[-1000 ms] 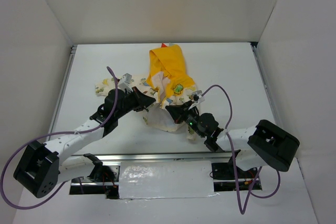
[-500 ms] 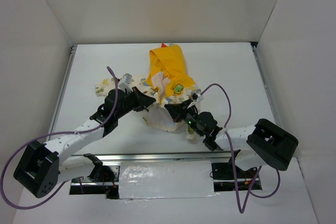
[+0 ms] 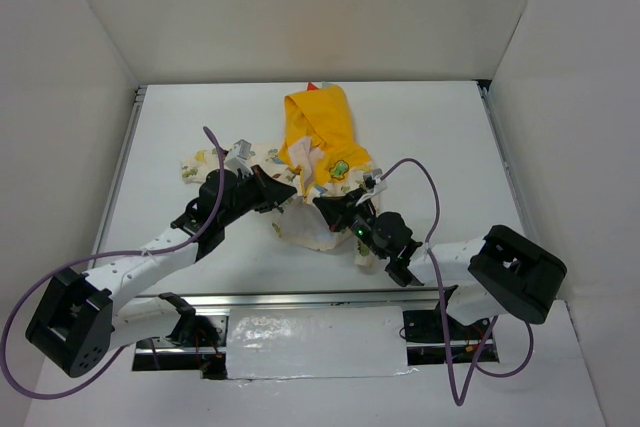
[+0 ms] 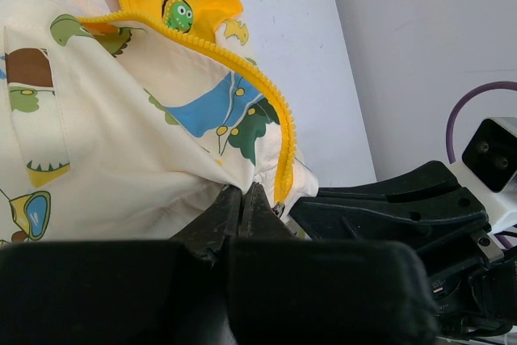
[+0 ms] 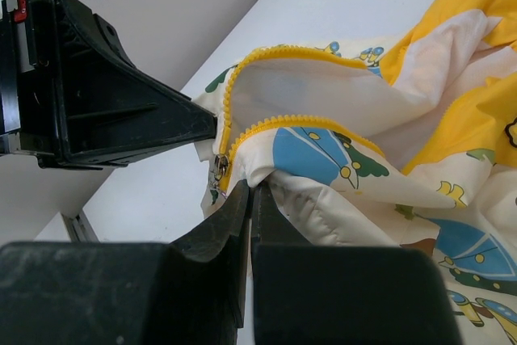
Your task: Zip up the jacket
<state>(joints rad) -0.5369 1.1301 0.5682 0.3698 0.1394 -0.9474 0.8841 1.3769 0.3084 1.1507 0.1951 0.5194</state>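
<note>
The jacket (image 3: 322, 162) lies mid-table, cream with cartoon prints, its yellow hood (image 3: 318, 122) toward the back. Its front is open; the yellow zipper (image 4: 266, 94) runs down to the hem, and the metal slider (image 5: 218, 169) sits at the bottom of the two zipper rows. My left gripper (image 3: 287, 190) is shut on the jacket's hem fabric, beside the zipper's lower end in its wrist view (image 4: 242, 199). My right gripper (image 3: 325, 210) is shut on the other front panel's hem, just below the slider in its wrist view (image 5: 250, 191). The two grippers face each other closely.
White walls enclose the table (image 3: 430, 137) on three sides. A sleeve (image 3: 200, 162) of the jacket spreads out to the left. Purple cables (image 3: 425, 177) loop above both arms. A metal rail (image 3: 300, 299) runs along the near edge.
My right arm has hardly moved. The left arm and the jacket have hardly moved.
</note>
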